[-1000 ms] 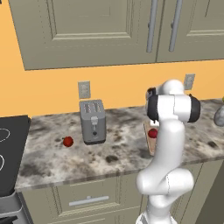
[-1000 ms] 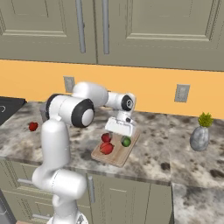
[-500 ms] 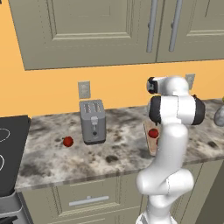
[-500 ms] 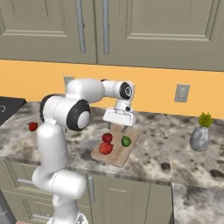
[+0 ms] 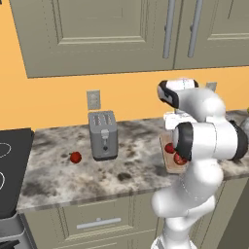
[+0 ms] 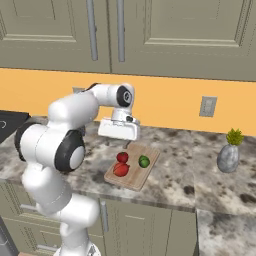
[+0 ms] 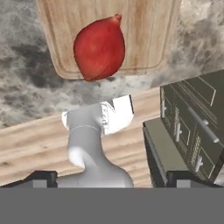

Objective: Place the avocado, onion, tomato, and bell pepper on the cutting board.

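Gripper hangs wide open and empty above the cutting board — avocado and two red items rest there — next step likely picking up an item from the board.
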Robot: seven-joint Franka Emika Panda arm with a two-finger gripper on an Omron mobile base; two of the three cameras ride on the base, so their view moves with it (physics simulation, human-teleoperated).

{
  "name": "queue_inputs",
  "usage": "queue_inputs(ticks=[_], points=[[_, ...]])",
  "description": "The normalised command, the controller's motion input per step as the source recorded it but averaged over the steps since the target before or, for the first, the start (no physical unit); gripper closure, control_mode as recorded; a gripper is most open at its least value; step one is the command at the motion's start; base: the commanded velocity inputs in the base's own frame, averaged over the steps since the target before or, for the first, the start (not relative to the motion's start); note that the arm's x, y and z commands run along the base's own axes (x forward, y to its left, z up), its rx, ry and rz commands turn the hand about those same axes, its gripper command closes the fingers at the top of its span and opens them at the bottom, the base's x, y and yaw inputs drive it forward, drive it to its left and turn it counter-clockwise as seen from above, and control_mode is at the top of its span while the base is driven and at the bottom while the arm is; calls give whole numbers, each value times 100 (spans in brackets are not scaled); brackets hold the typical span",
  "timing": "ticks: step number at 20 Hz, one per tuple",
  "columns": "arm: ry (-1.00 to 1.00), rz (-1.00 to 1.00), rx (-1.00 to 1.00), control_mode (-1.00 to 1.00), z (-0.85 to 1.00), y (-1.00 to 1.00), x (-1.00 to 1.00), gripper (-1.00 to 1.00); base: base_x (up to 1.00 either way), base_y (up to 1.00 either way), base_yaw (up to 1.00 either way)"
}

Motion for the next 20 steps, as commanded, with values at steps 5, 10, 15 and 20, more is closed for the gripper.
queue_inputs(ticks=[5, 10, 15, 20], points=[[-19, 14, 0, -100, 47, 36, -87, -100, 0, 0, 0], [-20, 12, 0, -100, 37, 35, -93, -100, 0, 0, 0], [-17, 11, 0, -100, 50, 61, -80, -100, 0, 0, 0], [-6, 9, 0, -100, 51, 99, -56, -100, 0, 0, 0]])
